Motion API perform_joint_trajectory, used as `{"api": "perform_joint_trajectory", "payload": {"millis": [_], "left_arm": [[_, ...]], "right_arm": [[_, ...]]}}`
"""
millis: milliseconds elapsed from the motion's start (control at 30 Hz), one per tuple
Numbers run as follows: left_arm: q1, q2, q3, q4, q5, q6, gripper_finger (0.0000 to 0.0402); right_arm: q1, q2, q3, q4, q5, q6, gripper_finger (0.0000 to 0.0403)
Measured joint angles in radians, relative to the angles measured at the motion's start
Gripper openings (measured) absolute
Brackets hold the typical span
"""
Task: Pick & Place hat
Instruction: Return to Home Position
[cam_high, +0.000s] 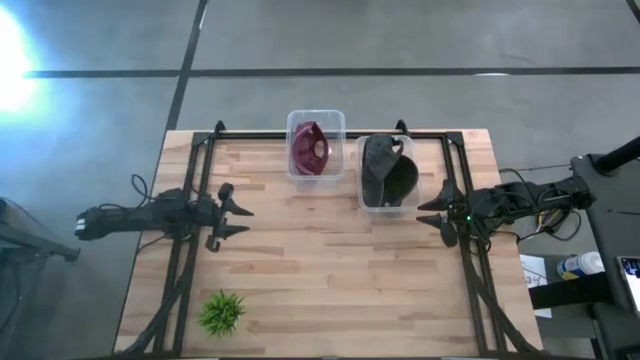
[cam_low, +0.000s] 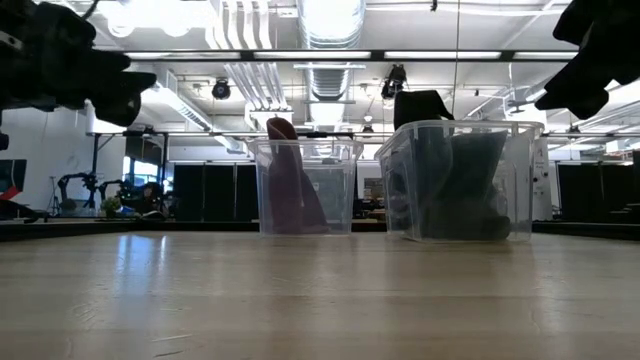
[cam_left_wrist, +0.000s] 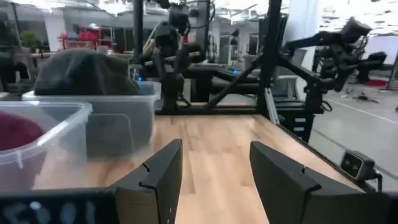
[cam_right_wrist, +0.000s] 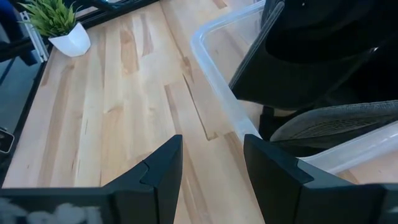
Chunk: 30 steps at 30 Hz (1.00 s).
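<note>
A dark grey cap (cam_high: 388, 170) lies in a clear plastic bin (cam_high: 366, 200) near the table's far edge; its crown pokes above the rim (cam_low: 420, 105) and it shows in the right wrist view (cam_right_wrist: 336, 118). A maroon hat (cam_high: 310, 148) sits in a second clear bin (cam_high: 296, 122) to its left. My left gripper (cam_high: 234, 218) is open, hovering above the table left of the bins. My right gripper (cam_high: 440, 217) is open, hovering just off the grey cap's bin (cam_right_wrist: 217, 93), at its near right corner. Neither touches anything.
A small green potted plant (cam_high: 221, 312) stands near the table's near left corner. The black arm frames (cam_high: 190, 190) run along both sides of the wooden table (cam_high: 320, 280). The table's middle and near part hold nothing else.
</note>
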Motion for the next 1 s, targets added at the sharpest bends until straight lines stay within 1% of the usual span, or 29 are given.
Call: {"api": "perform_joint_trajectory", "payload": {"millis": [300, 1000], "left_arm": [[0.000, 0.000, 0.000, -0.029, -0.121, -0.003, 0.0181], [0.001, 0.011, 0.001, -0.016, -0.116, -0.003, 0.0181]], "right_arm": [[0.000, 0.000, 0.000, 0.000, 0.000, 0.000, 0.0166], [0.000, 0.000, 0.000, 0.000, 0.000, 0.000, 0.0166]]}}
